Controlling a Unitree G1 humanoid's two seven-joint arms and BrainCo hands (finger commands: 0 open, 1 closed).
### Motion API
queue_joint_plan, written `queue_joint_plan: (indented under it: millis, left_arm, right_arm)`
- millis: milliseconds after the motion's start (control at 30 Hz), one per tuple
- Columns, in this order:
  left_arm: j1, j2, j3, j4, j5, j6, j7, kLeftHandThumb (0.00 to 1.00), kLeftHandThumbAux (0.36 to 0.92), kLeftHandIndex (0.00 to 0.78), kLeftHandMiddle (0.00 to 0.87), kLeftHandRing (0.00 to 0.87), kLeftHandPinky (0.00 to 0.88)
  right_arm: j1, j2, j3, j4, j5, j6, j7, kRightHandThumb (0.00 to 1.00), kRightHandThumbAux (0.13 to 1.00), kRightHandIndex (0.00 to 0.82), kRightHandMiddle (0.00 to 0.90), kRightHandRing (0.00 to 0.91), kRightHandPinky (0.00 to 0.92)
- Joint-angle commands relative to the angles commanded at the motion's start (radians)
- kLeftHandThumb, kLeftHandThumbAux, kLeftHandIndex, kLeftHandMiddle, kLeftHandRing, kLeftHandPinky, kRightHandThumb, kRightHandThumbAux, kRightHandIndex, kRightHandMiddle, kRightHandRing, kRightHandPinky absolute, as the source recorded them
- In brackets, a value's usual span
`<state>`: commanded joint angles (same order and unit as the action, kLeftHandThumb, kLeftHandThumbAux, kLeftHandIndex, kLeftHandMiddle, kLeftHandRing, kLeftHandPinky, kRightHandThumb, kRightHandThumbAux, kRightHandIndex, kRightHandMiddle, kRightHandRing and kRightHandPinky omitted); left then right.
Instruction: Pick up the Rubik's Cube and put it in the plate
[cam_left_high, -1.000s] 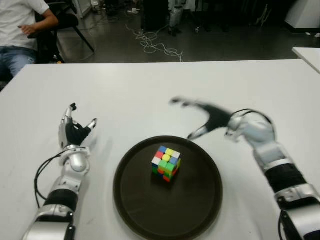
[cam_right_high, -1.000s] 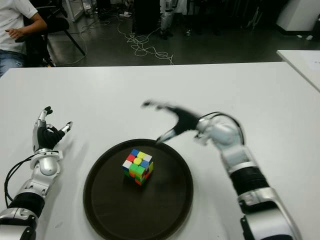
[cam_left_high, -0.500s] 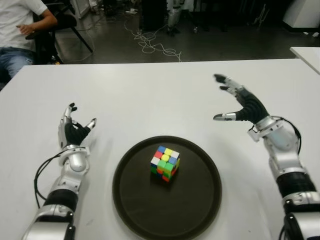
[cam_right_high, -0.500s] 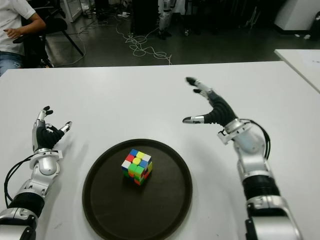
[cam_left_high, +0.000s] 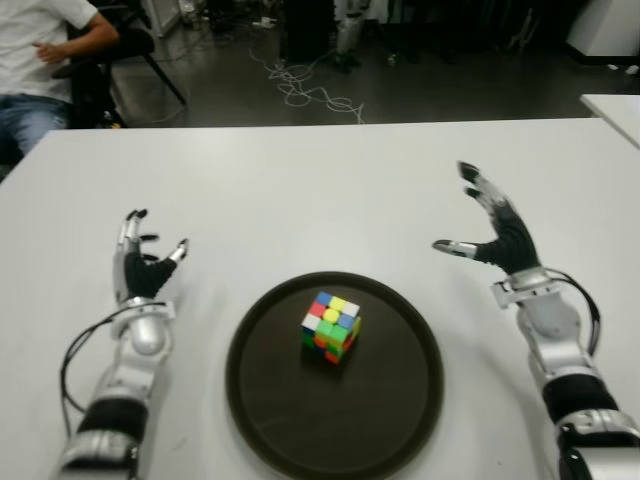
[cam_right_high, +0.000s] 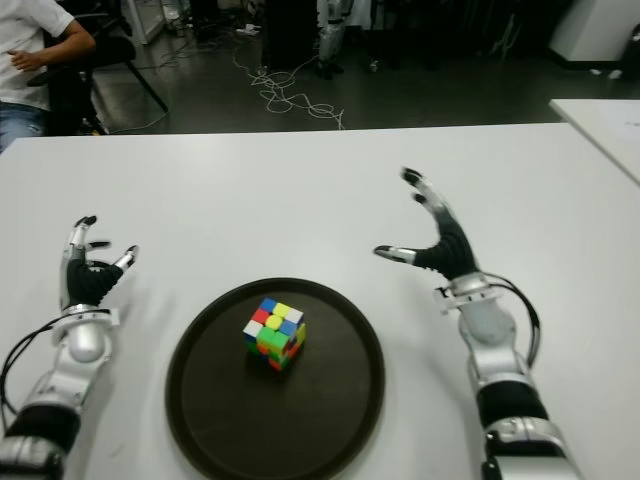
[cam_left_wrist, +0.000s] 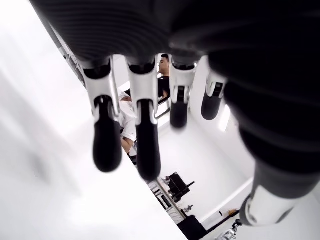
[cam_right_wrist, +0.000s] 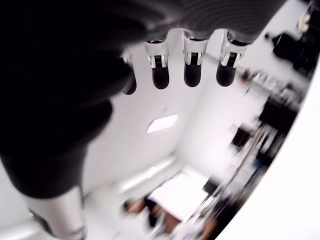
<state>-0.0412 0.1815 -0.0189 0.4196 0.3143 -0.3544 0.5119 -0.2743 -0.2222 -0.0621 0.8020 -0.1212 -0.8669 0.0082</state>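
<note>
I am seeing the Rubik's Cube sitting inside the dark round plate, a little toward the far-left of its middle, with no hand touching it. So I am judging the placing step as done: the cube is lying where the task wants it.

My right hand is hovering to the right of the plate and beyond its far rim, well apart from the cube, fingers spread and holding nothing; its wrist view is showing straight fingers with only the room behind them. My left hand is showing on the left of the plate over the white bench, fingers relaxed and apart, also holding nothing.

What I am planning next is little: both arms drawing clear and settling without brushing the plate's rim, since a knock could shift the cube.

I am reading no brand, label or writing anywhere on the cube, plate or bench.
</note>
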Motion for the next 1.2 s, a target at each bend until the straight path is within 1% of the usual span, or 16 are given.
queue_joint_plan:
  millis: [33, 67, 167, 267, 333, 467, 600, 667, 800, 900, 1067, 1200]
  left_arm:
    - [0.031, -0.006, -0.009, -0.033, 0.004, -0.011, -0.004, 0.027, 0.738, 0.008, 0.05, 0.05, 0.055]
    - [0.05, -0.01, -0.013, -0.055, 0.006, -0.015, -0.009, 0.019, 0.753, 0.005, 0.043, 0.042, 0.039]
    - [0.076, -0.009, -0.019, -0.103, 0.005, -0.017, -0.04, 0.006, 0.773, 0.001, 0.027, 0.021, 0.014]
    - [0.096, -0.008, -0.017, -0.141, 0.005, -0.013, -0.068, 0.002, 0.775, 0.0, 0.01, 0.006, 0.004]
    - [0.097, -0.008, -0.014, -0.146, 0.006, -0.015, -0.08, 0.0, 0.769, 0.0, 0.005, 0.003, 0.002]
    - [0.064, -0.003, 0.015, -0.092, -0.038, -0.051, -0.111, 0.0, 0.752, 0.0, 0.0, 0.0, 0.0]
    - [0.063, -0.011, 0.027, -0.096, -0.052, -0.068, -0.126, 0.0, 0.733, 0.0, 0.0, 0.0, 0.0]
    - [0.063, -0.013, 0.032, -0.096, -0.051, -0.08, -0.126, 0.0, 0.712, 0.0, 0.0, 0.0, 0.0]
    - [0.062, -0.015, 0.039, -0.092, -0.043, -0.094, -0.124, 0.0, 0.703, 0.0, 0.0, 0.0, 0.0]
    - [0.058, -0.013, 0.044, -0.082, -0.034, -0.107, -0.114, 0.0, 0.703, 0.0, 0.0, 0.0, 0.0]
    - [0.045, -0.014, 0.054, -0.06, -0.025, -0.121, -0.103, 0.0, 0.746, 0.0, 0.0, 0.0, 0.0]
    - [0.038, -0.019, 0.061, -0.05, -0.042, -0.121, -0.113, 0.0, 0.754, 0.0, 0.0, 0.0, 0.0]
  right_arm:
    - [0.017, 0.01, 0.001, -0.018, 0.004, 0.005, -0.005, 0.0, 0.803, 0.0, 0.0, 0.0, 0.0]
    - [0.026, 0.016, 0.002, -0.029, 0.007, 0.009, -0.009, 0.0, 0.803, 0.0, 0.0, 0.0, 0.0]
    - [0.053, 0.032, 0.007, -0.07, 0.005, 0.032, -0.024, 0.0, 0.803, 0.0, 0.0, 0.0, 0.0]
    - [0.071, 0.038, 0.008, -0.1, -0.004, 0.054, -0.042, 0.0, 0.805, 0.0, 0.0, 0.0, 0.0]
    - [0.074, 0.039, 0.007, -0.114, -0.009, 0.071, -0.05, 0.0, 0.806, 0.0, 0.0, 0.0, 0.0]
    - [0.073, 0.054, 0.008, -0.126, -0.031, 0.096, -0.095, 0.0, 0.811, 0.0, 0.0, 0.0, 0.0]
    - [0.079, 0.058, 0.014, -0.137, -0.056, 0.106, -0.128, 0.0, 0.808, 0.0, 0.0, 0.0, 0.0]
    - [0.085, 0.057, 0.019, -0.149, -0.077, 0.115, -0.148, 0.0, 0.8, 0.0, 0.0, 0.0, 0.0]
    - [0.095, 0.054, 0.024, -0.165, -0.094, 0.128, -0.162, 0.0, 0.788, 0.0, 0.0, 0.0, 0.0]
    - [0.105, 0.055, 0.024, -0.179, -0.084, 0.132, -0.156, 0.0, 0.783, 0.0, 0.0, 0.0, 0.0]
    - [0.115, 0.061, 0.021, -0.194, -0.053, 0.139, -0.136, 0.0, 0.76, 0.0, 0.0, 0.0, 0.0]
    - [0.119, 0.067, 0.023, -0.202, -0.032, 0.148, -0.12, 0.0, 0.757, 0.0, 0.0, 0.0, 0.0]
